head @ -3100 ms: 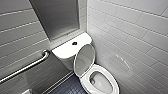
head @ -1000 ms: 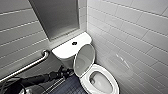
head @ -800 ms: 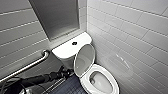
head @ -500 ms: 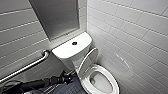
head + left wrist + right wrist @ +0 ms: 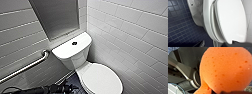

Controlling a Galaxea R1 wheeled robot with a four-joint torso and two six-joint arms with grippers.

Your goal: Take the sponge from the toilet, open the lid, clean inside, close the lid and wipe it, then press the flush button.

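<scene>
Lid [image 5: 102, 78] is now nearly shut, previously raised. Right gripper [image 5: 211, 91] is clamping one sponge [image 5: 225, 69]; left gripper [image 5: 68, 88] state cannot be told. One grab bar [image 5: 25, 68] is flanking one toilet [image 5: 75, 57].

A washroom. A white ceramic toilet [image 5: 83, 61] with a round flush button [image 5: 74, 43] in its tank top stands in a corner of pale wall tiles [image 5: 130, 37]. A steel grab bar [image 5: 25, 67] is fixed to the wall beside it. The floor [image 5: 179, 25] is small dark blue tiles.
</scene>
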